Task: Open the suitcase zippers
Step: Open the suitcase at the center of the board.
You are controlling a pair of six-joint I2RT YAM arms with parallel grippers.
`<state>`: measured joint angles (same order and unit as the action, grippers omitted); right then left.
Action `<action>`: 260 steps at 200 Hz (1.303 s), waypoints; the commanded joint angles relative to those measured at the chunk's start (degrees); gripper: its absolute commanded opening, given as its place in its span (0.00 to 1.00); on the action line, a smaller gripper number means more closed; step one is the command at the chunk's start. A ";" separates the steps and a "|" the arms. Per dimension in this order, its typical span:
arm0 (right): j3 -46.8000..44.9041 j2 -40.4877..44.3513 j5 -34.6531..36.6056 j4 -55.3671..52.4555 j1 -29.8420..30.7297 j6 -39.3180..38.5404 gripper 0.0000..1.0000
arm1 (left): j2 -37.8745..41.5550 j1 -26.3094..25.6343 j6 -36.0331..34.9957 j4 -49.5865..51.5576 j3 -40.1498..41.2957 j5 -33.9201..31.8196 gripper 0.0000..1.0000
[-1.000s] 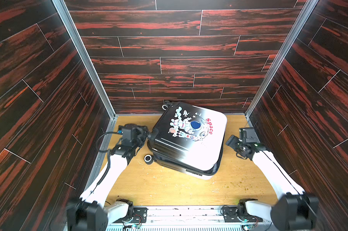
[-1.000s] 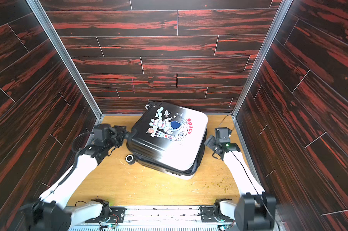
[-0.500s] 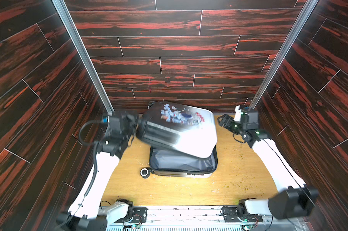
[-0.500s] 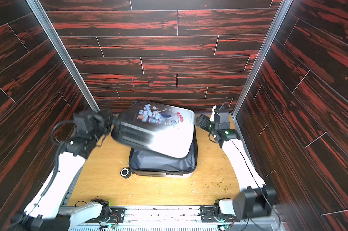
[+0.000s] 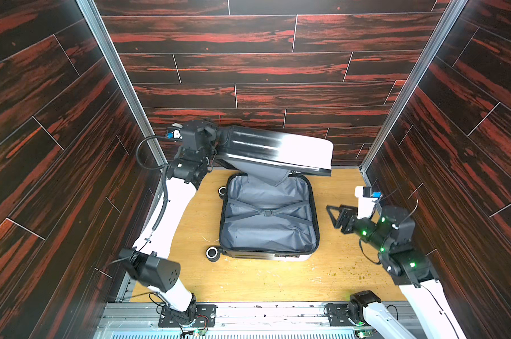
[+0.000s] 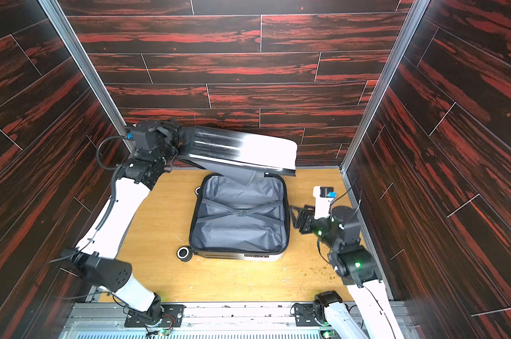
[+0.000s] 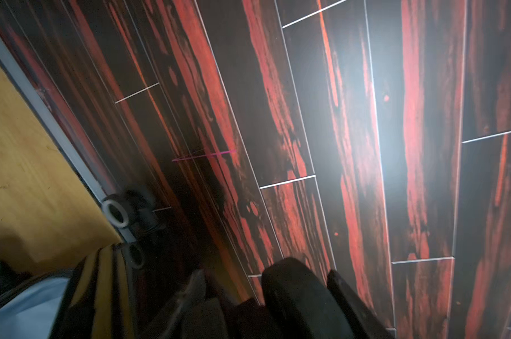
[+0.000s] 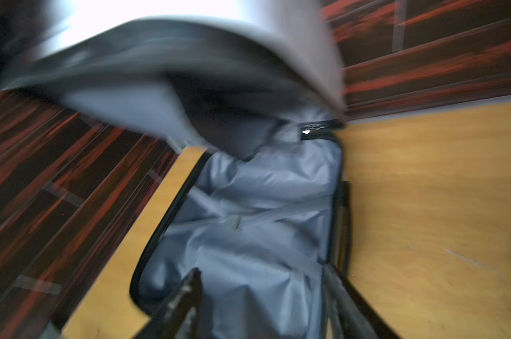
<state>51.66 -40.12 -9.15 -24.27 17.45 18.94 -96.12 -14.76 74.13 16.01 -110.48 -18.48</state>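
The suitcase lies open on the wooden table, and its lower half (image 5: 268,234) (image 6: 239,232) shows grey lining and crossed straps. Its black-to-white lid (image 5: 277,149) (image 6: 242,146) is held up and tilted at the back. My left gripper (image 5: 217,143) (image 6: 176,138) (image 7: 266,281) is shut on the lid's dark left edge. The zippers' dark track (image 5: 315,205) (image 6: 286,205) (image 8: 340,205) runs round the lower half's rim, parted from the lid. No pulls can be made out. My right gripper (image 5: 332,216) (image 6: 294,218) (image 8: 263,293) stands open just right of the lower half, with nothing between its fingers.
A black, white-rimmed wheel (image 5: 212,253) (image 6: 183,253) sticks out at the case's front left corner. Dark red plank walls (image 5: 72,146) close in the table (image 5: 248,278) on three sides. The lid reaches almost to the back wall. A metal rail (image 5: 248,311) runs along the front edge.
The left gripper has swung the lid up and back, fully uncovering the lower half. The right gripper rose at the lower half's right side.
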 commanded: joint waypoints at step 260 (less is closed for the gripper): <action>12.25 -36.62 5.20 47.12 -7.18 -4.20 0.99 | 27.81 6.37 -64.34 -13.77 48.14 -14.14 1.00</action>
<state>72.95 -84.36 -15.70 15.05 10.37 19.75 -70.65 -8.91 23.33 15.68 -74.67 -28.05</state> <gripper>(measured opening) 0.983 0.999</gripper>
